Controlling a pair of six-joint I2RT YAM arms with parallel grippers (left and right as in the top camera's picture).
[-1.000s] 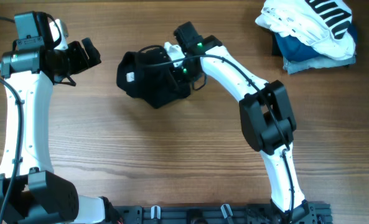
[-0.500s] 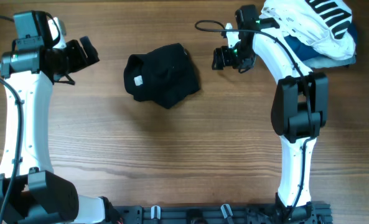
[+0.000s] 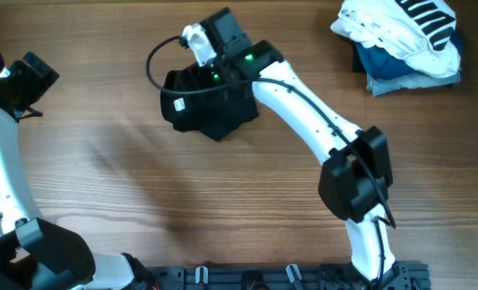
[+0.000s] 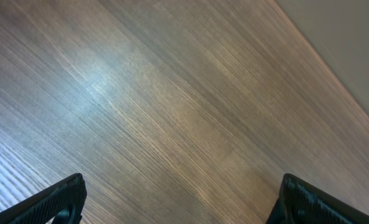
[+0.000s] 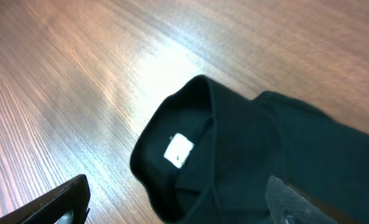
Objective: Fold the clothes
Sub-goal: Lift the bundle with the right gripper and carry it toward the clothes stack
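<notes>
On the wood table (image 3: 222, 201), the black clothes (image 3: 214, 113) lie bunched up-centre, the right gripper (image 5: 178, 190) spread wide and empty above the collar (image 5: 193, 102), likely to grab it, the left gripper (image 4: 181, 193) open, empty, parked aside.

Furniture: wooden table (image 3: 182, 209) fills the whole overhead view, mid-brown, straight grain running 9 to 3 o'clock, slight sheen. A black rail (image 3: 287, 275) sits along its 6 o'clock edge. In the left wrist view the table edge cuts diagonally across the 1-2 o'clock corner. Beyond it is a plain grey-beige surface (image 4: 349, 31), floor or wall, cannot tell. Lighting is diffuse: a pale glare patch (image 4: 103, 87) on the wood at 10 o'clock there, and a brighter sheen (image 5: 165, 56) toward 12 o'clock in the right wrist view. Shadows on the wood are faint and soft-edged.
</notes>
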